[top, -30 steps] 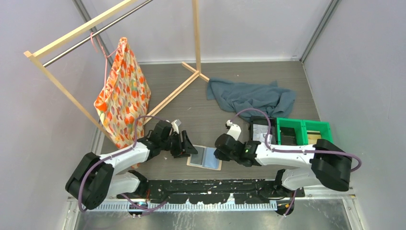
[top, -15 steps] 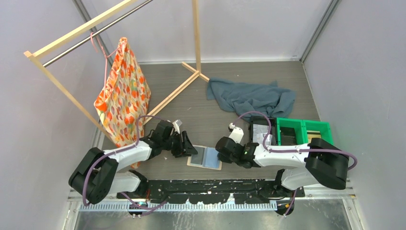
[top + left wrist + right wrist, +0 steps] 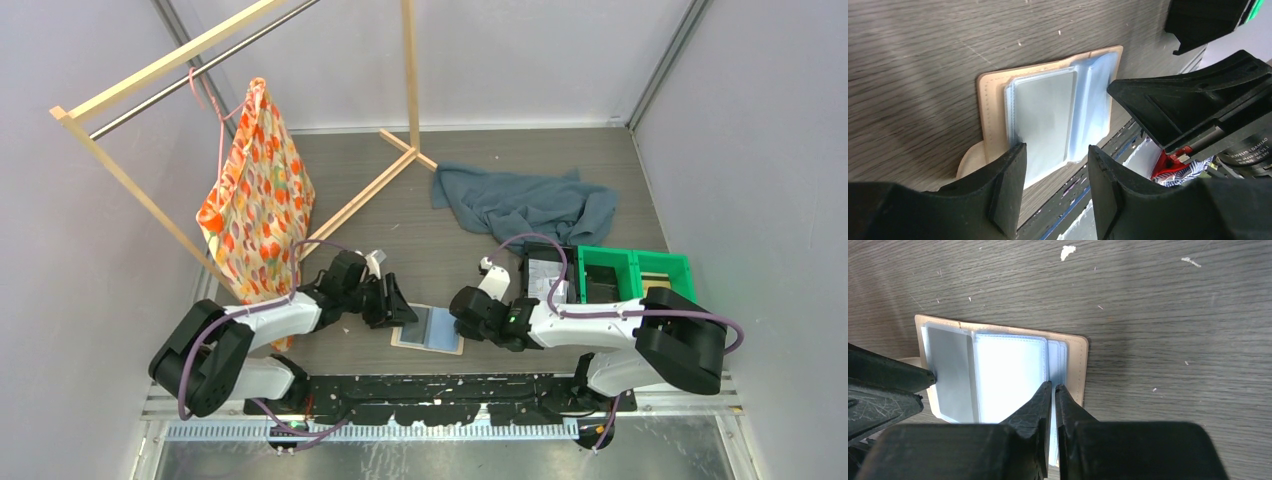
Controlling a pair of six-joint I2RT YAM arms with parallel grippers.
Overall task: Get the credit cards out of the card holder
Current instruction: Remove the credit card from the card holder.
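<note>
The tan card holder (image 3: pixel 430 330) lies open and flat near the table's front edge, its pale blue-grey pockets (image 3: pixel 1008 375) facing up. A grey credit card (image 3: pixel 948 370) shows through the leftmost pocket; any other credit cards are hidden. My left gripper (image 3: pixel 1055 167) is open, with its fingers straddling the holder's near left corner (image 3: pixel 998 150) and nothing gripped. My right gripper (image 3: pixel 1054 387) is shut, its tips resting on the stacked pocket edges at the holder's right side. Whether a pocket sleeve is pinched between them I cannot tell. From above, the left gripper (image 3: pixel 402 312) and right gripper (image 3: pixel 457 320) flank the holder.
A green bin (image 3: pixel 635 272) and a black tray (image 3: pixel 545 272) stand behind the right arm. A blue-grey cloth (image 3: pixel 525 203) lies behind. A wooden rack (image 3: pixel 410 70) with an orange patterned bag (image 3: pixel 258 195) is at the left. A black rail (image 3: pixel 430 385) runs along the near edge.
The left gripper has crept right to the holder's left edge and its jaws have narrowed a little. The right gripper has closed slightly more at the holder's right edge.
</note>
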